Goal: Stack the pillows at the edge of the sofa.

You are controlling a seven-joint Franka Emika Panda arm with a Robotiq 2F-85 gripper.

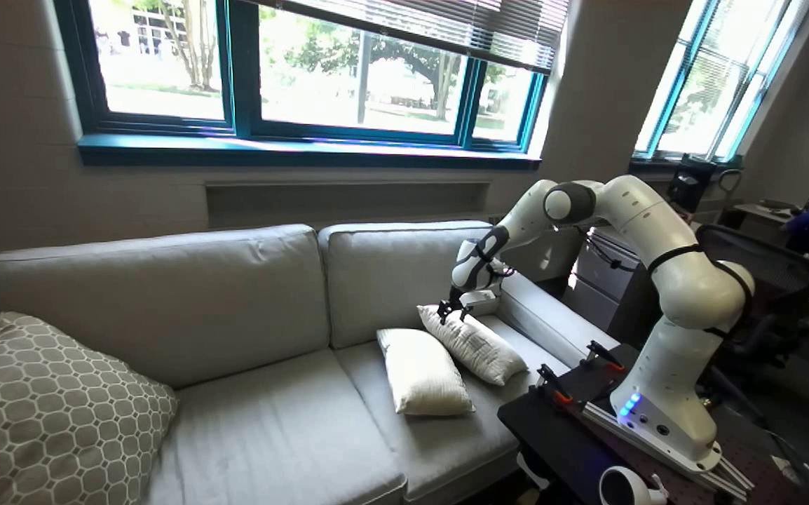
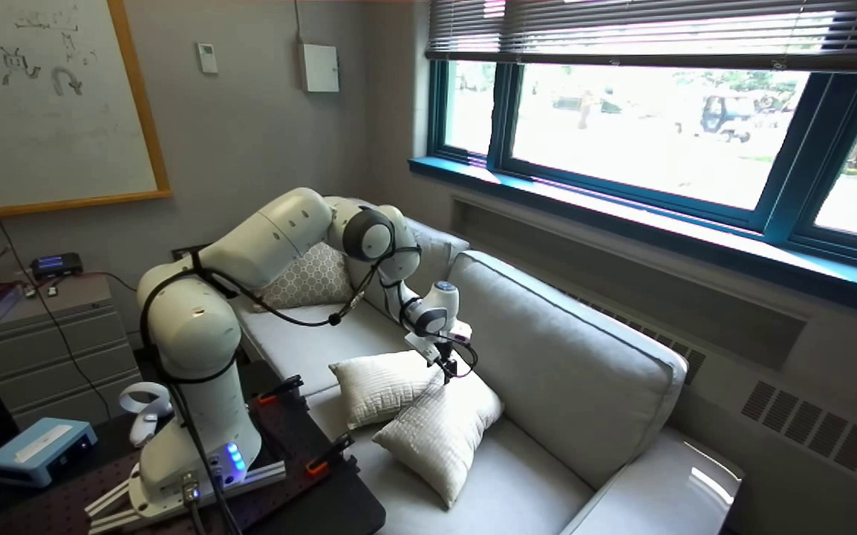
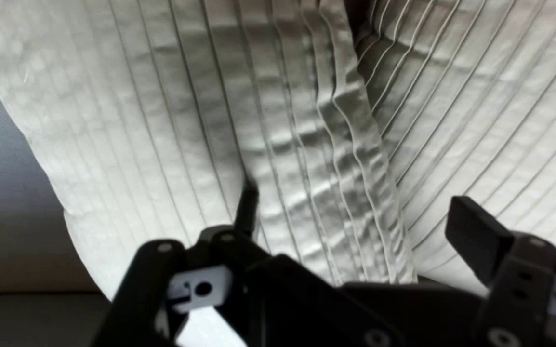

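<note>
Two black fingers (image 3: 475,236) of the end effector (image 3: 355,197) stand well apart, released, pointing down. Directly below, in the wrist view, the first pillow (image 3: 177,120), cream and pleated, lies under the finger at that view's left, and the second pillow (image 3: 495,130), alike in colour and pleats, under the finger at its right. A creased edge of the first pillow runs between the fingers and meets the second. Whether a fingertip touches either one I cannot tell. Both rest on the seat of the sofa (image 1: 257,428), the end effector above their ends nearest the back cushion (image 1: 404,273), which rises just behind it in an exterior view. Near the end effector, past the first pillow, is the padded sofa arm (image 1: 552,320). Farther off, a black bench (image 1: 545,435) carries the white robot arm (image 1: 699,294) and a white controller (image 2: 144,428). Well apart from the end effector, beyond the second pillow, a patterned cushion (image 1: 68,407) sits tilted. Past the sofa back is a blue-framed window (image 2: 644,141).
</note>
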